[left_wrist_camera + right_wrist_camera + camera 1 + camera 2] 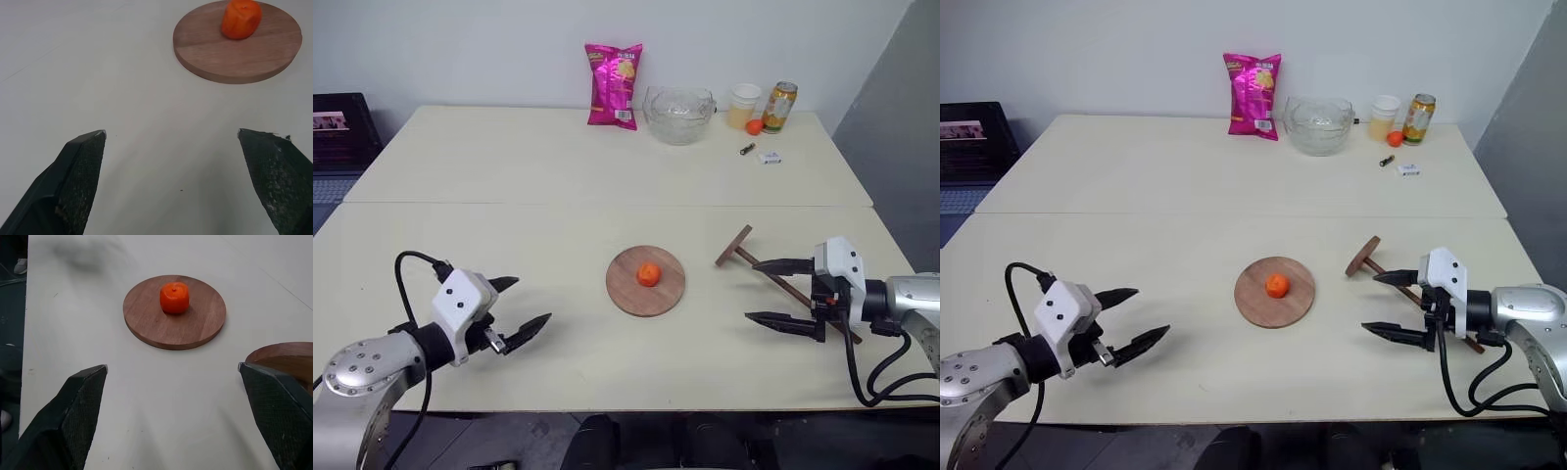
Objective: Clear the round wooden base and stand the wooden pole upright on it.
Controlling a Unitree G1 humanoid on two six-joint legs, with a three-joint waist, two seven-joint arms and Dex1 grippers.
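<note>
The round wooden base lies flat at the table's middle with a small orange fruit on its centre. The wooden pole lies on the table to the right, its disc end tilted up toward the base. My right gripper hovers open over the pole's shaft, pointing left at the base. My left gripper is open at the front left, well clear of the base. The left wrist view shows the base and fruit ahead; the right wrist view shows the base, the fruit and the pole's disc.
At the table's far edge stand a pink snack bag, a glass bowl, a cup, a can, another small orange fruit and two small items. A seam crosses the table.
</note>
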